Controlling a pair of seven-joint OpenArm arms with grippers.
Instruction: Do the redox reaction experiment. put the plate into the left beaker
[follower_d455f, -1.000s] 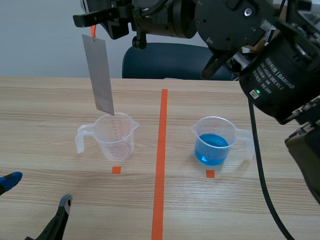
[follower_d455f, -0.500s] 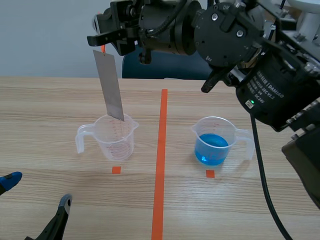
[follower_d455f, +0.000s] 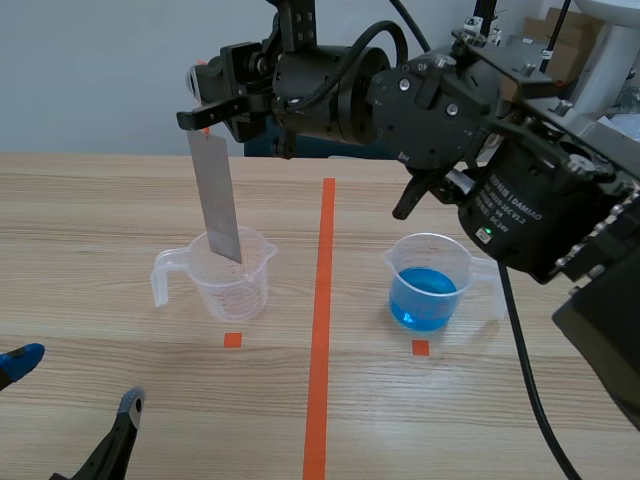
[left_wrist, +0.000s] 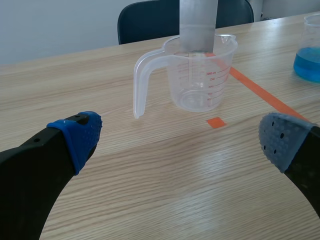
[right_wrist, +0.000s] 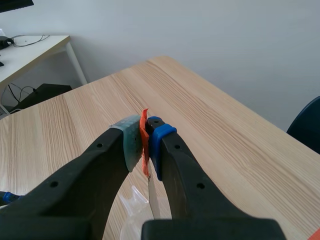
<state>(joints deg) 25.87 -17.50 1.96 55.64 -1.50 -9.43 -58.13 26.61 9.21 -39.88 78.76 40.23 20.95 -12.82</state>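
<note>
Two arms | right gripper (follower_d455f: 203, 116) high — pinches plate (follower_d455f: 219, 200) in left beaker (follower_d455f: 243, 288); left gripper (left_wrist: 180, 139) agape

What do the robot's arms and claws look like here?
Both are black. The right arm has bulky rounded joints, white lettering on one housing, a small green light and a black cable running below it. Each claw has two thick black fingers with dotted pads: on the left claw one is bright blue and one grey-blue; on the right claw one is grey-green and one blue.
</note>
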